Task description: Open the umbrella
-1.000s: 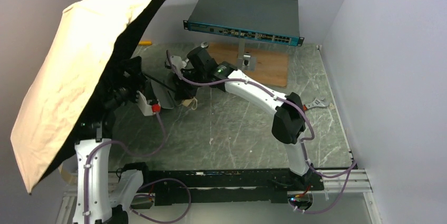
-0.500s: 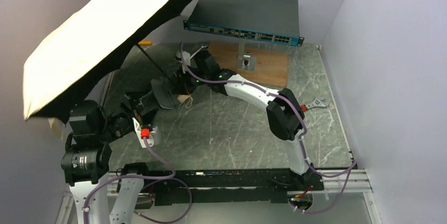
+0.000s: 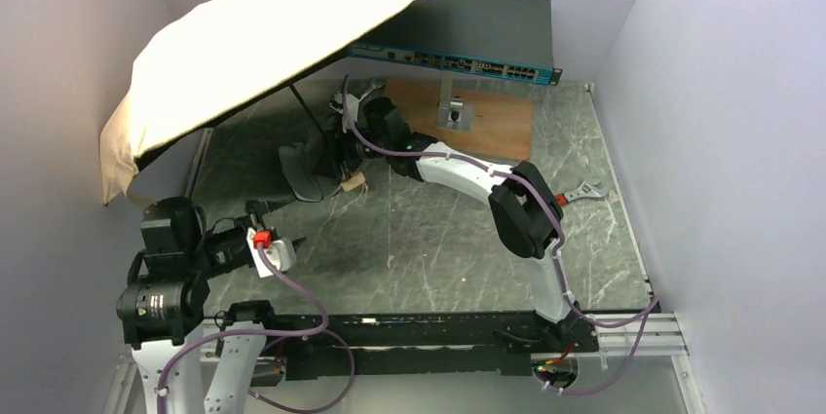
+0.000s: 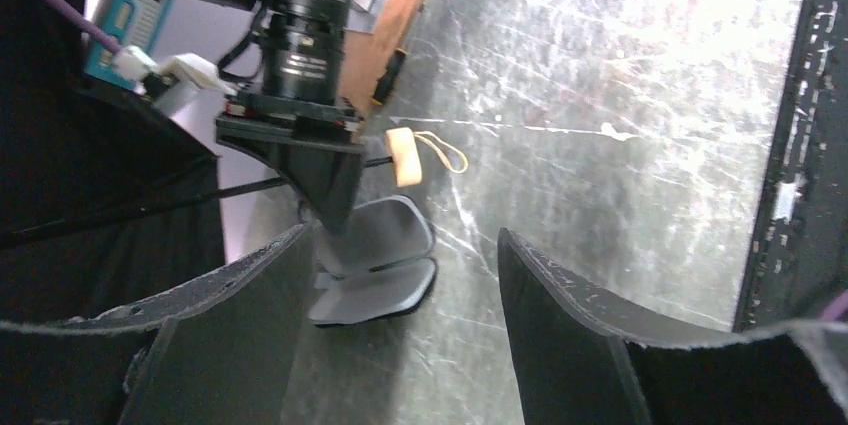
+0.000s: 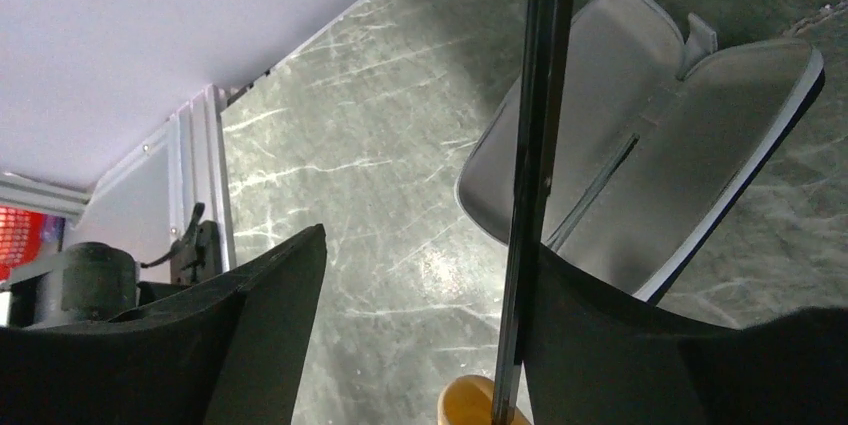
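The umbrella (image 3: 263, 44) stands open, its cream canopy tilted over the table's back left with the black lining (image 4: 60, 145) underneath. Its thin dark shaft (image 5: 535, 165) slopes down to a tan handle (image 4: 405, 155) with a cord loop. My right gripper (image 3: 336, 146) is at the lower shaft. Its jaws are open (image 5: 430, 245), and the shaft rests against the inner face of one finger (image 5: 600, 345). My left gripper (image 3: 292, 241) is well above the table at the near left, away from the umbrella, and open (image 4: 400, 345) with nothing between its fingers.
An open grey case (image 3: 307, 170) lies on the table (image 3: 438, 239) beside the handle. A flat network switch (image 3: 468, 29) sits on a stand over a wooden board (image 3: 497, 122) at the back. A small wrench (image 3: 584, 192) lies at the right. Walls close in on both sides.
The canopy has swung from upright at the left to over the table's back left. My left arm has pulled back to the near left. My right jaws have opened off the shaft.
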Robot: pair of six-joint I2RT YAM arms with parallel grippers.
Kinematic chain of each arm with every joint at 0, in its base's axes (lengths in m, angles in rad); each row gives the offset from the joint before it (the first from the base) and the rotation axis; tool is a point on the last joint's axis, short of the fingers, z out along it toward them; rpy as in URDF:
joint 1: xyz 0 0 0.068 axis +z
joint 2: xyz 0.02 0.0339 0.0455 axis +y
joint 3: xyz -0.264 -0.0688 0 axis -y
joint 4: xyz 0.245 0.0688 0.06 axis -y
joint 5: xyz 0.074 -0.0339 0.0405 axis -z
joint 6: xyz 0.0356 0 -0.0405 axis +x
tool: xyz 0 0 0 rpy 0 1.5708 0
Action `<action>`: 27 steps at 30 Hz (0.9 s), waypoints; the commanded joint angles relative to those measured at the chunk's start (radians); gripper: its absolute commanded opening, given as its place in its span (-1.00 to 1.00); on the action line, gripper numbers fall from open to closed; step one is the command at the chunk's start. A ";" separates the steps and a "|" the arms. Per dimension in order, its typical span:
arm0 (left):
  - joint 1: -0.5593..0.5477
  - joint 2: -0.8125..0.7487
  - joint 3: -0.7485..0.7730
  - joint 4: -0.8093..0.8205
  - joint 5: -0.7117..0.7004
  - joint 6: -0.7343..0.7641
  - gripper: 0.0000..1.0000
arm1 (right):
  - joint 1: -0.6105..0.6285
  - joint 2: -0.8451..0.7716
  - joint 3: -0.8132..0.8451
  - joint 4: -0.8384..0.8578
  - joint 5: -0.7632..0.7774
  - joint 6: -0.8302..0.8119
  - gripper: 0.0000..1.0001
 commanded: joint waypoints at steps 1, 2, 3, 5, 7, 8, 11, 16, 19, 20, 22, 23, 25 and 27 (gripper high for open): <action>-0.001 -0.040 -0.062 -0.059 -0.001 -0.009 0.43 | -0.001 -0.059 -0.026 0.028 0.020 -0.084 0.31; -0.001 -0.050 -0.077 -0.055 -0.007 -0.002 0.43 | -0.001 -0.057 -0.029 0.022 0.029 -0.096 0.19; -0.001 -0.057 -0.086 -0.049 -0.011 0.002 0.43 | -0.001 -0.048 -0.019 0.009 0.045 -0.109 0.08; -0.001 -0.067 -0.100 -0.023 -0.022 -0.014 0.42 | -0.001 -0.006 0.031 -0.027 0.075 -0.130 -0.06; -0.001 -0.069 -0.101 -0.001 -0.033 -0.036 0.42 | -0.002 0.035 0.088 -0.042 0.123 -0.151 -0.22; 0.000 -0.068 -0.097 0.000 -0.036 -0.040 0.42 | -0.003 0.047 0.103 -0.033 0.140 -0.164 -0.37; -0.001 -0.070 -0.090 -0.003 -0.041 -0.049 0.41 | -0.003 0.088 0.167 -0.025 0.169 -0.195 -0.90; -0.001 -0.095 -0.084 -0.034 -0.057 -0.031 0.42 | -0.019 0.107 0.253 -0.072 0.112 -0.226 -0.64; -0.001 -0.120 -0.088 -0.051 -0.064 -0.026 0.42 | -0.035 0.026 0.110 -0.043 0.016 -0.233 -0.25; -0.001 -0.126 -0.091 -0.063 -0.063 -0.007 0.42 | -0.035 -0.013 0.014 -0.004 -0.005 -0.238 -0.12; -0.001 -0.134 -0.107 -0.085 -0.059 0.028 0.42 | -0.033 -0.077 -0.100 0.035 -0.042 -0.247 0.09; -0.001 -0.138 -0.122 -0.094 -0.059 0.044 0.43 | -0.031 -0.096 -0.140 0.048 -0.066 -0.246 0.21; -0.001 -0.142 -0.140 -0.106 -0.061 0.062 0.43 | -0.022 -0.113 -0.190 0.046 -0.096 -0.251 0.35; -0.001 -0.141 -0.151 -0.117 -0.062 0.076 0.43 | 0.002 -0.101 -0.190 0.009 -0.076 -0.288 0.45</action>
